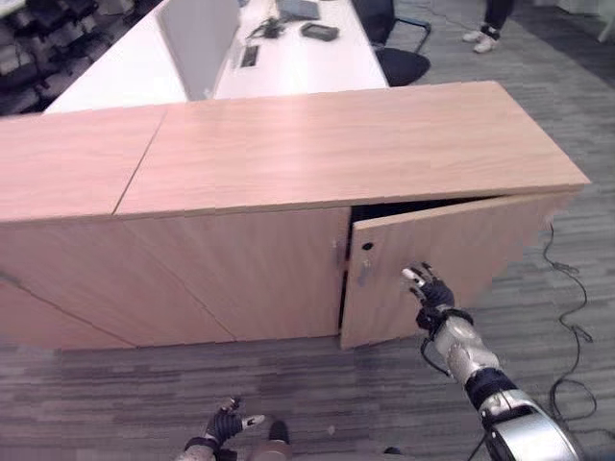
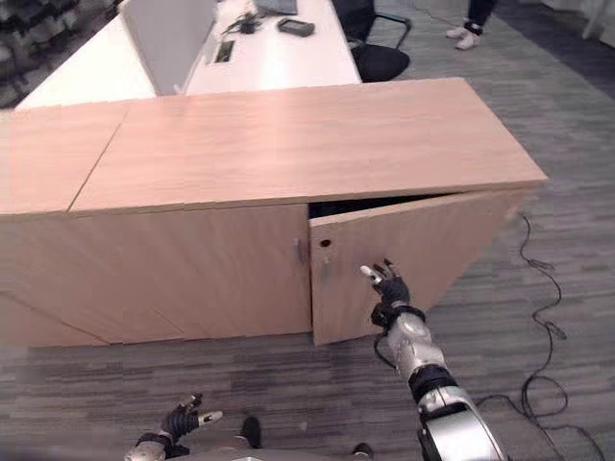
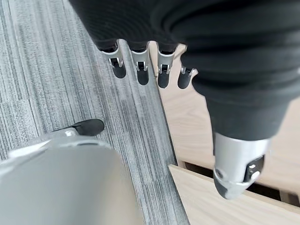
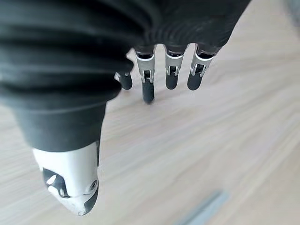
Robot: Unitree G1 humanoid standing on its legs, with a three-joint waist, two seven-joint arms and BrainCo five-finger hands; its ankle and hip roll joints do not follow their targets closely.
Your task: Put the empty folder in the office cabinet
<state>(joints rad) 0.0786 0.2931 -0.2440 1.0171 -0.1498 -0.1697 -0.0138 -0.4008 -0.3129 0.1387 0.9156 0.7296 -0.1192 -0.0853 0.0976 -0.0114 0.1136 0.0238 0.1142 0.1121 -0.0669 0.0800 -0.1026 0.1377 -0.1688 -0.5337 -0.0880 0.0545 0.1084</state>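
Low cabinet (image 1: 288,154) across the floor, one door ajar, desk behind it.

The long low wooden office cabinet stood on the striped grey carpet (image 1: 288,384), spanning the view from the left edge to the right. Its right-hand door (image 1: 432,259) hung partly open, swung outward toward the robot; the door to its left (image 1: 240,274) sat shut. The right hand (image 1: 430,291) was just before the open door's face, fingers straight. The left hand (image 1: 226,423) hung low over the carpet, before the shut door and well apart from it. Behind the cabinet ran a long white desk (image 1: 307,58) with an upright divider panel (image 1: 199,43) on it and small devices to the panel's right. A black office chair (image 1: 399,48) stood to the desk's right, and a person's feet (image 1: 483,38) farther back.
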